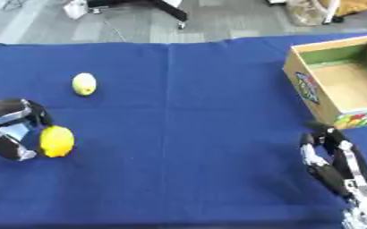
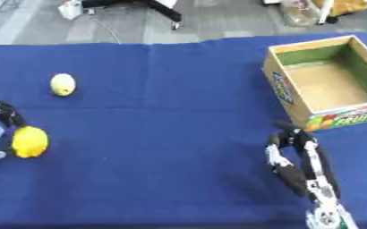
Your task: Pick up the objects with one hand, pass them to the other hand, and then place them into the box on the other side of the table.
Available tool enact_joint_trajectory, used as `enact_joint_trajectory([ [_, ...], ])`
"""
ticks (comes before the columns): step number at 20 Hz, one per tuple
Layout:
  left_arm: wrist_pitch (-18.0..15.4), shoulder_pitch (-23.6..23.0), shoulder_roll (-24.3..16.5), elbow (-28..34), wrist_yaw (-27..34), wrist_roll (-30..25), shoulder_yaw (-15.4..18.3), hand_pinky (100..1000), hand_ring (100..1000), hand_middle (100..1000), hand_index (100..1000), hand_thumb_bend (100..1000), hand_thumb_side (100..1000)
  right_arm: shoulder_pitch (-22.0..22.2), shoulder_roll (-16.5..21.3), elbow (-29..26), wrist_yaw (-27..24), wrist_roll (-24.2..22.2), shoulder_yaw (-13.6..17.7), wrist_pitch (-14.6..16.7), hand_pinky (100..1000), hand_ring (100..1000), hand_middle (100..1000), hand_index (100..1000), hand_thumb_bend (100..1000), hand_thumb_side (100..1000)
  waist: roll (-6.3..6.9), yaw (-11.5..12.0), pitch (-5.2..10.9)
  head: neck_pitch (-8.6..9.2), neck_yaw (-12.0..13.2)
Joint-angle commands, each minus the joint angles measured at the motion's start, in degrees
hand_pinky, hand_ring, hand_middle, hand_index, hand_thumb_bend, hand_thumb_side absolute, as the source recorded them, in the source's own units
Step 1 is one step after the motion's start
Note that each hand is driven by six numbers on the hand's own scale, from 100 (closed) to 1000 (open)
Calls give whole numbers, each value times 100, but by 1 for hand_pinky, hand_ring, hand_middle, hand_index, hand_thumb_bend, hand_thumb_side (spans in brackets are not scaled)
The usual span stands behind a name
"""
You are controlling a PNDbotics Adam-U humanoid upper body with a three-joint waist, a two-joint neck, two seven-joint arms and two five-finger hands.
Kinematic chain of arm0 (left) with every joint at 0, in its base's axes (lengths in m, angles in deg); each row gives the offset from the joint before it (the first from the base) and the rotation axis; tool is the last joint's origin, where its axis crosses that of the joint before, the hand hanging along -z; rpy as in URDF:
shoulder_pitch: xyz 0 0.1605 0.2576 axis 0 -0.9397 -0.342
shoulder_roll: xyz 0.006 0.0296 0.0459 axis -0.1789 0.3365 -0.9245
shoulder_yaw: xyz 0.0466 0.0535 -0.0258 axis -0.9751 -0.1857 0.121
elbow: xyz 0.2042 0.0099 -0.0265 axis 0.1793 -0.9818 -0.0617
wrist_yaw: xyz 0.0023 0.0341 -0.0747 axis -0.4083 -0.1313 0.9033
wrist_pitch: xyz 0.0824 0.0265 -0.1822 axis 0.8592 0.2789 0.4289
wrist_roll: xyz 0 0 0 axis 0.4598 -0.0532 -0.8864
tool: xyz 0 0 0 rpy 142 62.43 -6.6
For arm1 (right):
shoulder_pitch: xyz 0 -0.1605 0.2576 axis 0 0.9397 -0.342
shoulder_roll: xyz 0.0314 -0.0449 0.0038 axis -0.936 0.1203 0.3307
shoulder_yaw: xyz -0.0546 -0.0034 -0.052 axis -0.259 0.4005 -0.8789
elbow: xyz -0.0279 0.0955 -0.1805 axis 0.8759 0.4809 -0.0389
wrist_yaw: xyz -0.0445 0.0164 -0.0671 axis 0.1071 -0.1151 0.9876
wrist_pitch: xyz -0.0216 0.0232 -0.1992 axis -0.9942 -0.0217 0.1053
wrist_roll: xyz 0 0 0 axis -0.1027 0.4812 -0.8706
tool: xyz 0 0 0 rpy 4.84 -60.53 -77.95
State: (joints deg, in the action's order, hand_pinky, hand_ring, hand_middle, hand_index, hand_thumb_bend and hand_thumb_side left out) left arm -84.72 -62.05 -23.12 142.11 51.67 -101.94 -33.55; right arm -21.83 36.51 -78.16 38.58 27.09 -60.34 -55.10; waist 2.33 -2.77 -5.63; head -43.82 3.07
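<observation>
A bright yellow lemon [image 1: 57, 141] lies on the blue cloth at the left edge. My left hand [image 1: 10, 127] is against its left side, with curled fingers above it and the thumb below, closing round it. A paler yellow-green lemon [image 1: 84, 84] rests alone farther back on the left. An open cardboard box [image 2: 284, 89] with a fruit print stands at the back right, and nothing shows inside it. Near the lower right corner, just in front of the box, my right hand [image 1: 335, 165] is open, fingers pointing up and holding nothing.
The blue cloth [image 1: 186, 134] covers the whole table, with a broad bare stretch between the two hands. Beyond the far edge is grey floor with chair legs and a bag.
</observation>
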Motion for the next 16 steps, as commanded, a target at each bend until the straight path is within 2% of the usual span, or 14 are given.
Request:
enact_joint_trajectory([
  [1,-13,31,-79,4,47,56,47,783,652,624,745,362,100,-50,43,-47,-4,-15,17,5,790,481,489,775,100,450,25,-1,118,-30,16],
  [5,2,-8,-30,-25,17,226,49,741,597,552,661,314,100,-51,41,-46,-4,-15,15,3,790,481,489,776,100,451,23,1,121,-30,22],
  [8,54,-37,-3,33,-25,546,86,672,541,484,579,271,100,-51,40,-46,-5,-14,18,2,790,481,489,776,100,450,18,5,123,-30,16],
  [13,212,-124,16,295,170,991,209,654,523,467,552,256,100,-51,38,-47,-3,-13,22,1,790,481,488,775,100,449,12,17,125,-30,15],
  [16,366,-202,88,597,514,1134,438,646,514,458,537,223,100,-53,31,-48,-2,-8,28,-1,790,481,488,775,100,447,6,30,126,-30,2],
])
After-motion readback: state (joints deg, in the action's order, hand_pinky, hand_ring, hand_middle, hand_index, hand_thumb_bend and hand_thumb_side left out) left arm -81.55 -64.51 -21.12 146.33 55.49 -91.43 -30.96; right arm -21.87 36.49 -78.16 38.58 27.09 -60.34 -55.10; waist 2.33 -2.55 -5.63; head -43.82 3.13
